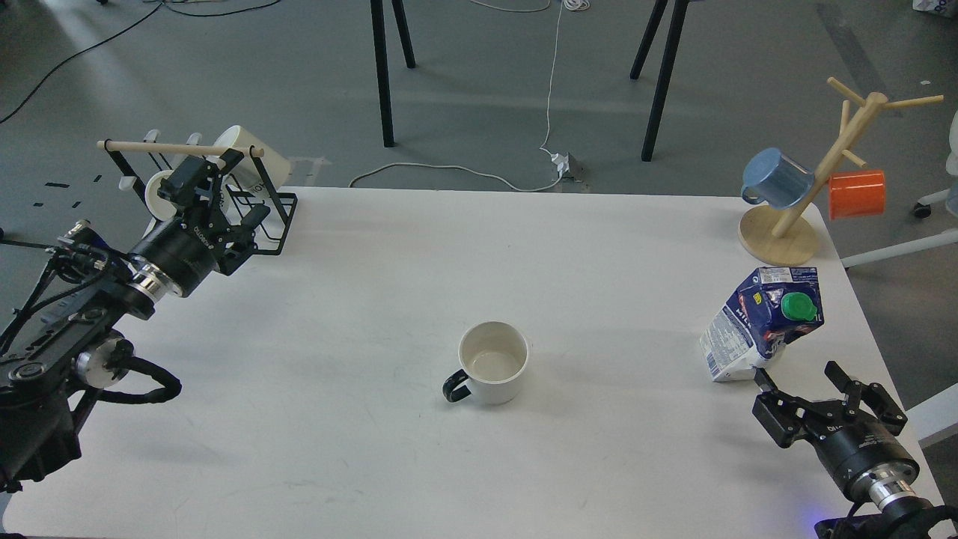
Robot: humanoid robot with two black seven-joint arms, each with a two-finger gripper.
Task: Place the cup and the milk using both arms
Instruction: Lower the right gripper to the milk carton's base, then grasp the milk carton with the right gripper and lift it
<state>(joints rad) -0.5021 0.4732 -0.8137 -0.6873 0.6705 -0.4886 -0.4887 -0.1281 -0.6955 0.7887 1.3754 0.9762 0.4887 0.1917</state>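
Watch the milk [760, 323]: it stands near the table [374, 299] edge with dented sides, so a nudge from your right gripper [812, 393] could topple it. Those jaws are spread, just below the carton, not touching. The cup [492, 362] sits mid-table, well apart from the left gripper [202, 168], whose jaws you cannot read
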